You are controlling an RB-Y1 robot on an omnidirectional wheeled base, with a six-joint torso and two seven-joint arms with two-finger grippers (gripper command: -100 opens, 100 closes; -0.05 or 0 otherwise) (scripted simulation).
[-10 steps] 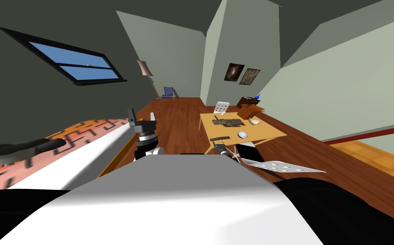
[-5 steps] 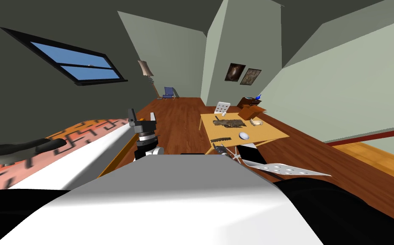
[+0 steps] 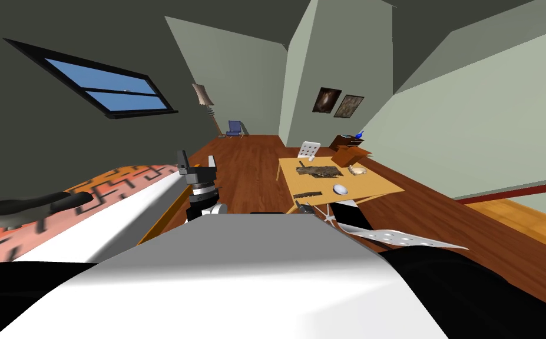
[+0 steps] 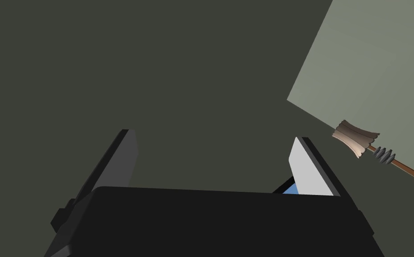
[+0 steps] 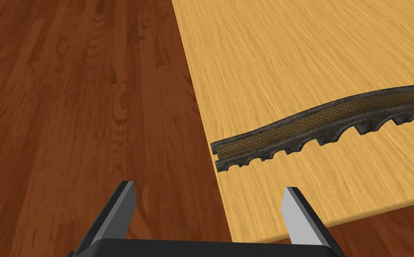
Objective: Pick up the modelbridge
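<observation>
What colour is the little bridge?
The model bridge is dark grey with a brown brick-patterned deck, clearest in the right wrist view.

The right hand [image 5: 209,186] has thin grey fingers [image 5: 297,218] on a black box.

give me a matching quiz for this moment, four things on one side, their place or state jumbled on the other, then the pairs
Things:
1. model bridge
2. right pincer
3. left pincer
4. floor

Descriptions:
A. dark red-brown wood planks
B. open, raised on the robot's left, away from the table
C. lying flat on the light wooden table, one end near its edge
D. open, straddling the table's edge, just short of the dark arched strip

Pairs: 1-C, 2-D, 3-B, 4-A
</observation>
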